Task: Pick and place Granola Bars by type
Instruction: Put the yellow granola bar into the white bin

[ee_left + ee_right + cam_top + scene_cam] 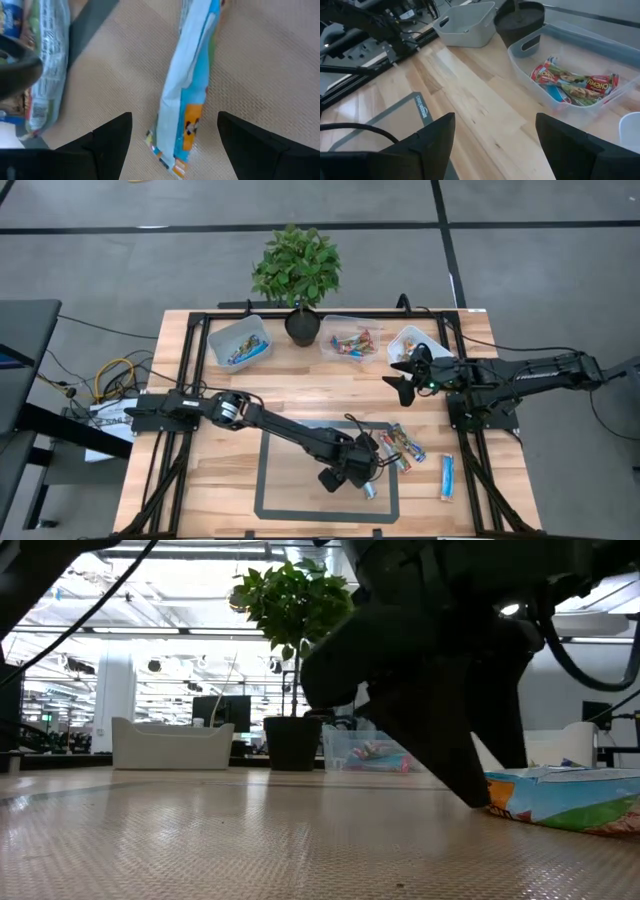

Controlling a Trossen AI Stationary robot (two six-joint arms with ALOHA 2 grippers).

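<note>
Fingers point(107, 137) of the left gripper point(345, 477) stand wide, empty, straddling a blue bar point(187, 95) lying flat on the mat point(275, 480). Its long axis runs straight ahead between them, so closing would pinch across its narrow width. More bars point(402, 448) lie just beside, toward the right. Farther back, the right gripper point(405, 376) hovers open, apparently empty, near the middle tub point(580, 82) of red bars.
</note>
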